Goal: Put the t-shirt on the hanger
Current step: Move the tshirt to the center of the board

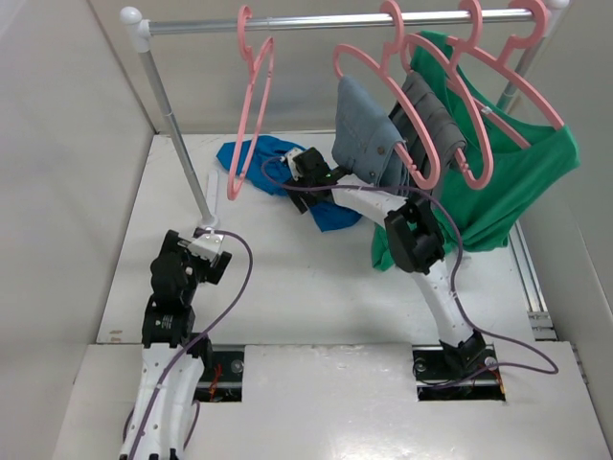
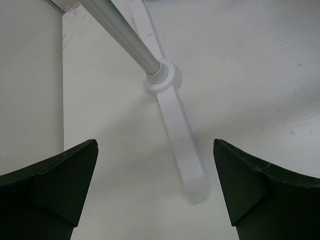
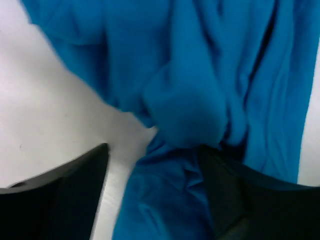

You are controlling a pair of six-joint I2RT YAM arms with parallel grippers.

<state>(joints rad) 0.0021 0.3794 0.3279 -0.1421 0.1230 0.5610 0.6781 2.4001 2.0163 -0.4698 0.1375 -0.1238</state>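
The blue t-shirt (image 1: 251,156) lies crumpled on the table at the back, under the rail. The bare pink hanger (image 1: 252,115) hangs from the rail just above it, turned nearly edge-on. My right gripper (image 1: 305,167) is down on the shirt. In the right wrist view its jaws (image 3: 154,150) stand apart with a bunched fold of the t-shirt (image 3: 185,100) between them; the right finger is pressed into the cloth, the left one sits over bare table. My left gripper (image 1: 216,252) hovers open by the rack's foot, holding nothing (image 2: 155,145).
A clothes rail (image 1: 335,21) spans the back on a slanted post (image 1: 177,125), whose white foot (image 2: 180,140) lies between my left fingers. Other pink hangers carry grey garments (image 1: 369,125) and a green shirt (image 1: 517,182) right of my right arm.
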